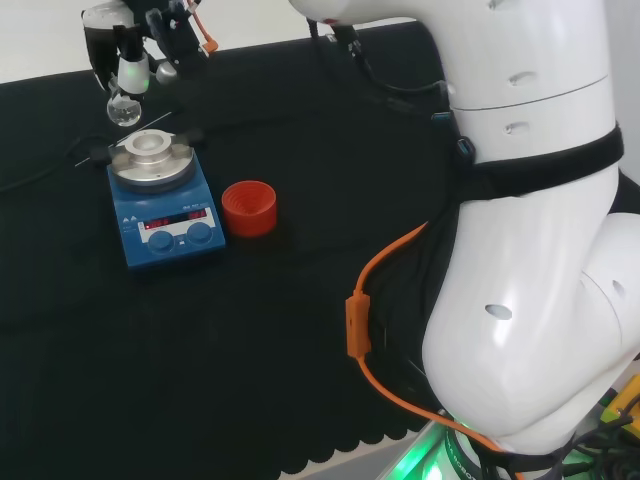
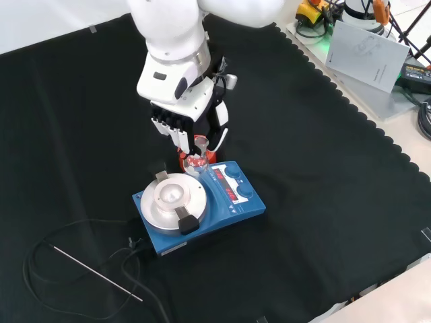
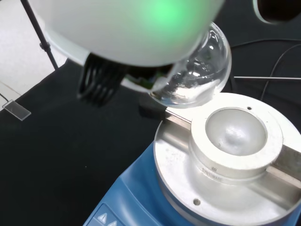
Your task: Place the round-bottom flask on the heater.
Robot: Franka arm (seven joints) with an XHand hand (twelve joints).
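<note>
Fingers of the hand (image 2: 183, 108) are curled round the round-bottom flask (image 1: 126, 106), which is held in the air just beside the heater (image 1: 160, 196), near the bench's far edge in the head view.

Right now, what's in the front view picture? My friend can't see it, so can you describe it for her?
The robot's black and white hand holds a clear round-bottom flask in the air, close behind a blue heater on black cloth. The heater's round silver top has an empty bowl-shaped hollow, and a thin metal rod lies nearby.
</note>
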